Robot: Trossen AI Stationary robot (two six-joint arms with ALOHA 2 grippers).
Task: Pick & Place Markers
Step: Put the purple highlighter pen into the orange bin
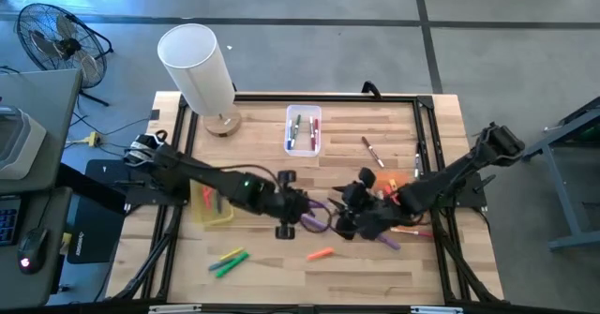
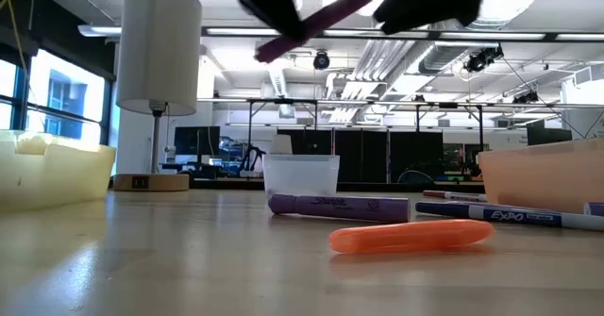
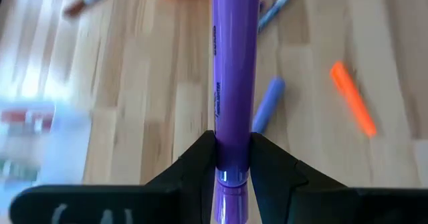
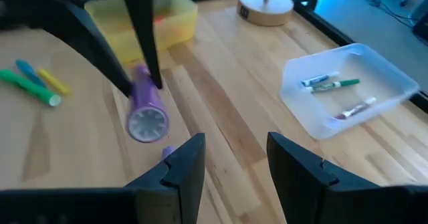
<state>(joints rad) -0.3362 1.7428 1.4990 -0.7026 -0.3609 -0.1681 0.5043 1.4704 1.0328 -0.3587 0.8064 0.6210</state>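
Observation:
My left gripper (image 3: pixel 234 150) is shut on a purple marker (image 3: pixel 234 63) above the table's middle (image 1: pixel 317 222). In the low view this marker (image 2: pixel 311 24) hangs high above the table. Just to its right, my right gripper (image 4: pixel 234 154) stands open and holds nothing, with the marker's round end (image 4: pixel 146 120) facing it. More markers lie flat on the wood: a purple one (image 2: pixel 340 206), an orange one (image 2: pixel 411 237), and a green and yellow group (image 1: pixel 228 261). A few lie inside the clear bin (image 1: pixel 303 129). My left gripper pinches the purple marker between its two fingers near the marker's rear end (image 3: pixel 233 162). The fingers (image 3: pixel 197 167) slant downward, and the marker lies across them, its long part sticking out toward my right gripper. It is lifted clear of the table and tilted.
A yellow bin (image 1: pixel 214 206) stands under the left arm and an orange bin (image 1: pixel 398 185) by the right arm. A white-shaded lamp (image 1: pixel 199 70) stands at the far left. A lone marker (image 1: pixel 371 151) lies right of the clear bin. Bare wood shows along the near edge.

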